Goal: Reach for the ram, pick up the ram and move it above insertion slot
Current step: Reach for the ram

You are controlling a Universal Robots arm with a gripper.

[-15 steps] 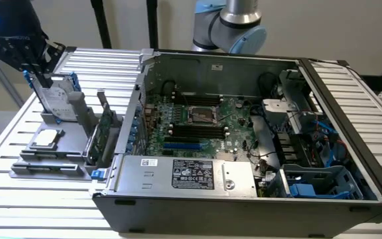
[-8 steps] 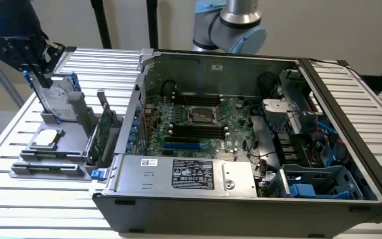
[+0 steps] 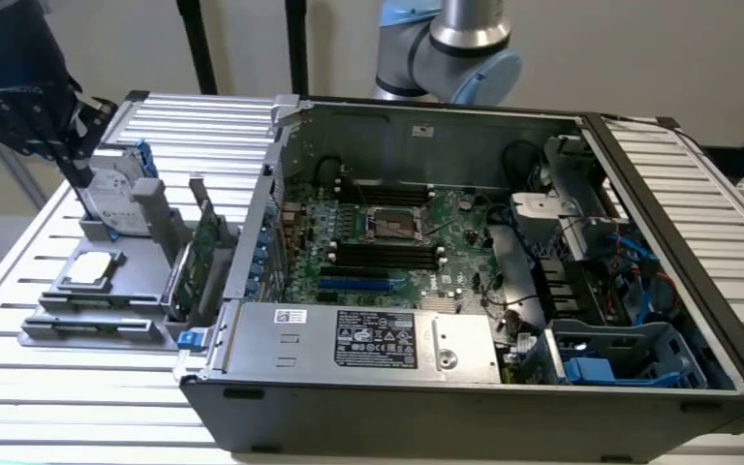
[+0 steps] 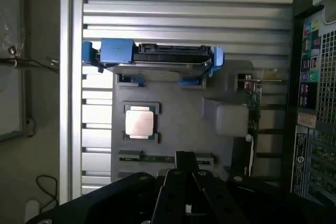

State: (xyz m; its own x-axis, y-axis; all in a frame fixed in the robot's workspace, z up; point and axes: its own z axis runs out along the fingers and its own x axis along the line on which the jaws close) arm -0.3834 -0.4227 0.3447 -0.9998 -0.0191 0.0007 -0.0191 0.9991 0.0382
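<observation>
The ram (image 4: pixel 144 157) is a thin green stick lying flat in a groove of the grey fixture (image 4: pixel 184 108), just past the CPU. It also shows in the exterior view as a dark strip, the ram (image 3: pixel 98 300), at the fixture's near end. My gripper (image 3: pixel 81 179) hangs high at the exterior view's left, in front of the hard drive, well above the ram. From the wrist, the gripper (image 4: pixel 185 157) looks shut and empty, its tip near one end of the ram. The black memory slots (image 3: pixel 379 254) lie on the motherboard inside the open case.
A silver hard drive with blue rails (image 3: pixel 113 199) stands upright in the fixture. A CPU (image 3: pixel 94 269) lies flat beside it. A green expansion card (image 3: pixel 204 252) stands on edge next to the case wall (image 3: pixel 263 223). The slatted table (image 3: pixel 75 397) surrounds the fixture.
</observation>
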